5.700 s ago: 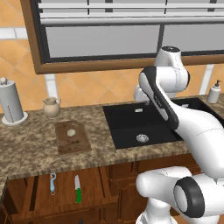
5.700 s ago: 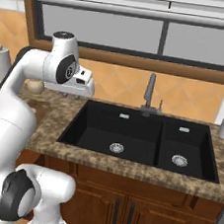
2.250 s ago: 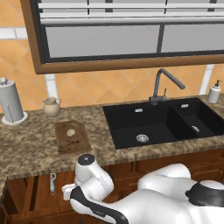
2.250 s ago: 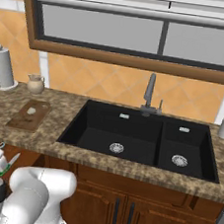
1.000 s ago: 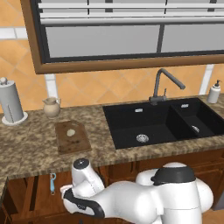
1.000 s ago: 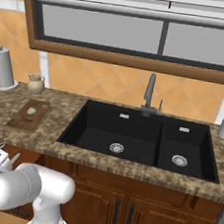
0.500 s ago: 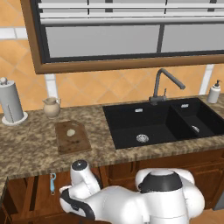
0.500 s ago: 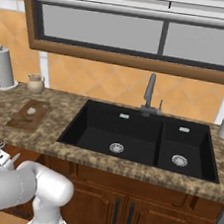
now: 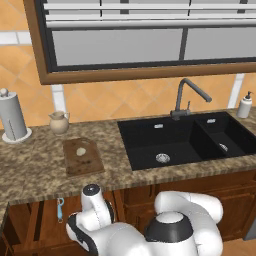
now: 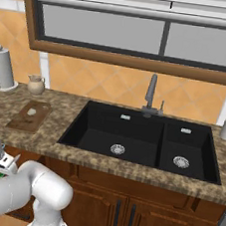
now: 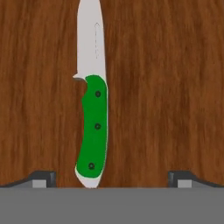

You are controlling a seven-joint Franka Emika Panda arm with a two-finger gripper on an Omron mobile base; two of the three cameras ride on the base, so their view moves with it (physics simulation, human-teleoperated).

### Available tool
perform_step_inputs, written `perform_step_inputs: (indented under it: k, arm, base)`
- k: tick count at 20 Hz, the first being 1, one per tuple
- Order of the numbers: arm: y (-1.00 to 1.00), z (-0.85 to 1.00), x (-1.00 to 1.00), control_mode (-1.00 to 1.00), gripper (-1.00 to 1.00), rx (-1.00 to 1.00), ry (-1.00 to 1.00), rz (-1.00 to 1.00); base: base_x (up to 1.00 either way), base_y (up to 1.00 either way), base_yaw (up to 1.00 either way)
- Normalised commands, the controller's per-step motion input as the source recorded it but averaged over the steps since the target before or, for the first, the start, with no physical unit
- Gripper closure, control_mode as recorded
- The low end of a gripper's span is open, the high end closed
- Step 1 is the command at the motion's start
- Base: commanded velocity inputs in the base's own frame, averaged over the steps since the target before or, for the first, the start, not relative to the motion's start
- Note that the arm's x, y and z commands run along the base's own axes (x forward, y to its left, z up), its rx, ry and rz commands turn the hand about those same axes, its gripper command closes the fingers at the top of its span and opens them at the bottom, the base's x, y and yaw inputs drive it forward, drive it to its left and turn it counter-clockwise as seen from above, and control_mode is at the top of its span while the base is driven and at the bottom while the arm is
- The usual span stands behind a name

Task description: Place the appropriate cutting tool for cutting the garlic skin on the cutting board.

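Note:
The cutting tool, a knife with a green handle [image 11: 92, 131] and a short silver blade, lies flat on the wooden drawer bottom, blade pointing to the top of the hand view. My gripper [image 11: 112, 177] hovers open just above it. Its two fingertips [image 11: 43, 178] stand wide apart on either side of the handle's butt end, touching nothing. Up on the counter lies the dark brown cutting board [image 9: 91, 163] [image 10: 24, 120], with the small pale garlic [image 9: 81, 151] [image 10: 31, 111] resting on it. My arm bends down below the counter edge into the open drawer.
A light-blue-handled peeler [image 9: 60, 209] lies in the drawer left of my arm. On the counter stand a paper towel roll [image 9: 13, 117], a small jug [image 9: 59, 123], the black double sink [image 9: 180, 142] with its faucet [image 9: 186, 97], and a soap bottle [image 9: 244, 105].
Over several seconds my arm swung from above the sink down into the drawer under the counter. In the last second it shifted only slightly; board and garlic stayed put.

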Motion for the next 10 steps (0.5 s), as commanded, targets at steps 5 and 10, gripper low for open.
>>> perform_step_inputs:
  k: [5,10]
  arm:
    - [0.00,-0.20,0.11,-1.00,-1.00,0.00,0.00,0.00]
    - [0.06,-0.25,0.03,-1.00,-1.00,0.00,0.00,-0.01]
  base:
    - [0.00,0.00,0.00]
    - [0.00,0.00,0.00]
